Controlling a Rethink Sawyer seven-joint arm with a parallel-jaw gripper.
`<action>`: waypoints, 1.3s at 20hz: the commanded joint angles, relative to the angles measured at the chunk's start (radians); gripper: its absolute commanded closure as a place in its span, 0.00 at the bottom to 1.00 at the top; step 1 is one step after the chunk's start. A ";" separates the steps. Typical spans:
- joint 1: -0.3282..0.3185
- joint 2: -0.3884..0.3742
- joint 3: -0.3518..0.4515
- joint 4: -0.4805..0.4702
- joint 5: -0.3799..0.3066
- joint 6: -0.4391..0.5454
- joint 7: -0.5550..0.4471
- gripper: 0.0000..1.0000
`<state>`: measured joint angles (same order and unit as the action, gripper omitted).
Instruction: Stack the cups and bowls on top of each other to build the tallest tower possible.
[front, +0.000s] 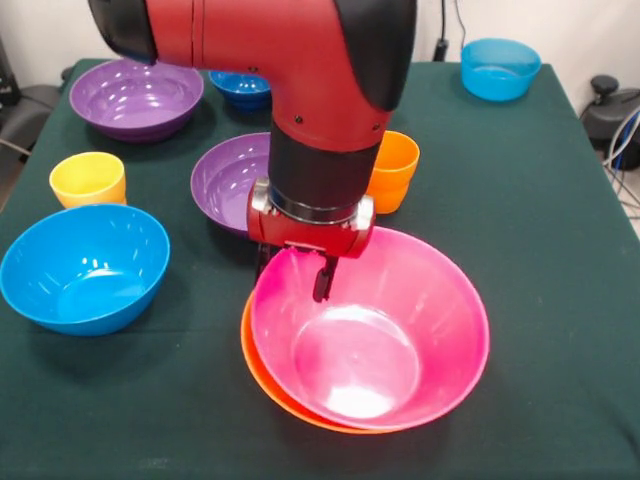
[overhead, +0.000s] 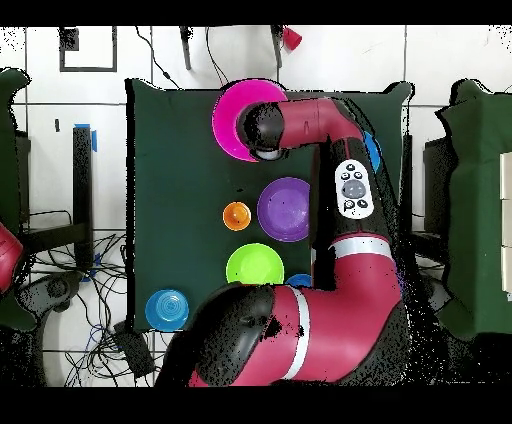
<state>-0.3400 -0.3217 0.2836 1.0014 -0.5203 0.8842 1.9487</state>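
Note:
A large pink bowl (front: 400, 330) (overhead: 228, 120) sits nested in a large orange bowl (front: 258, 372) at the table's near middle, shifted slightly so an orange crescent shows on the left. My gripper (front: 293, 272) hangs at the pink bowl's far-left rim. It is open, with one finger (front: 322, 283) inside the bowl and the other outside the rim. Behind it are a purple bowl (front: 225, 180) (overhead: 283, 208) and an orange cup (front: 395, 170) (overhead: 236, 215). A yellow cup (front: 88, 180) and a blue bowl (front: 85, 265) (overhead: 372, 150) stand at the left.
A second purple bowl (front: 135, 95) and a small dark-blue bowl (front: 240, 88) stand at the far left. A light-blue bowl (front: 500, 68) (overhead: 167, 310) is at the far right corner. The overhead view also shows a green bowl (overhead: 254, 265), hidden by the arm in the front view.

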 joint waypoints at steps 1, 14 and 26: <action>0.019 -0.026 -0.054 0.142 -0.088 0.063 -0.172 0.00; 0.056 -0.088 -0.051 0.206 -0.019 0.128 -0.128 0.00; 0.068 -0.139 -0.065 0.271 -0.005 0.129 -0.109 0.00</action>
<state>-0.2898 -0.4327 0.2070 1.1602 -0.5174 0.9281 1.9487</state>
